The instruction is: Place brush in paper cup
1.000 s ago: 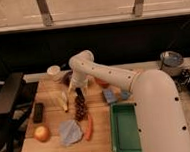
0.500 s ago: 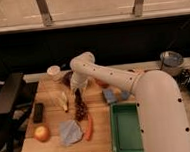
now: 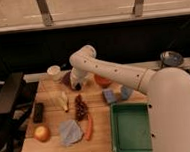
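Observation:
The paper cup [image 3: 53, 71] stands upright at the back left of the wooden table, off-white with a tan inside. My gripper [image 3: 75, 84] is at the end of the white arm, pointing down just right of the cup, over the dark purple bowl [image 3: 67, 79], which it partly hides. The arm's wrist is above the gripper's tips. The brush is not visible; it may be hidden behind the gripper.
An orange bowl [image 3: 102, 81], a blue sponge [image 3: 109, 96] and a small blue cup [image 3: 125, 92] sit to the right of the gripper. In front are a banana [image 3: 64, 101], grapes [image 3: 81, 108], a carrot [image 3: 88, 127], a blue cloth [image 3: 70, 132], an apple [image 3: 42, 133], a black block [image 3: 39, 112] and a green tray [image 3: 130, 128].
The arm has shifted only slightly by the purple bowl. The objects on the table have not moved.

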Action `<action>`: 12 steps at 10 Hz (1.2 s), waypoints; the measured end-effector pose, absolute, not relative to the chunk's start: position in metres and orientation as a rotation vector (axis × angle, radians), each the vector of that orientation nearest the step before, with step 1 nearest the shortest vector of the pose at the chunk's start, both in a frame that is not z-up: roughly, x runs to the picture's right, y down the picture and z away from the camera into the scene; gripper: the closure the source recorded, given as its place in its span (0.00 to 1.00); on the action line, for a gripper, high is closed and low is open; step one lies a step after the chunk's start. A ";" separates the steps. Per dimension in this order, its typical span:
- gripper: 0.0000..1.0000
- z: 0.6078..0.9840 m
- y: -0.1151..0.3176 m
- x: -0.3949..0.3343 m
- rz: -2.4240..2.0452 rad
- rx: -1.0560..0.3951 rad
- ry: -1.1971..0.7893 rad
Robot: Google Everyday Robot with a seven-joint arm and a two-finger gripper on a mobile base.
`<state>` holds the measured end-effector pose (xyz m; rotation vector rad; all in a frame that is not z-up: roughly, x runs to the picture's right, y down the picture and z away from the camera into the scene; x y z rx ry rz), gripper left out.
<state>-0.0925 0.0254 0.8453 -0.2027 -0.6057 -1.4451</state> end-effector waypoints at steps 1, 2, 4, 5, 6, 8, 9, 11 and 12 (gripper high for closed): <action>1.00 0.840 0.016 -0.089 -1.446 -0.184 -0.571; 1.00 0.834 0.007 -0.088 -1.448 -0.162 -0.541; 1.00 0.823 -0.015 -0.085 -1.449 -0.114 -0.472; 1.00 0.817 -0.028 -0.083 -1.448 -0.081 -0.435; 1.00 0.812 -0.039 -0.084 -1.450 -0.051 -0.408; 1.00 0.801 -0.062 -0.088 -1.463 0.007 -0.365; 1.00 0.796 -0.080 -0.096 -1.482 0.052 -0.343; 1.00 0.795 -0.101 -0.116 -1.523 0.107 -0.330; 1.00 0.796 -0.110 -0.129 -1.550 0.132 -0.335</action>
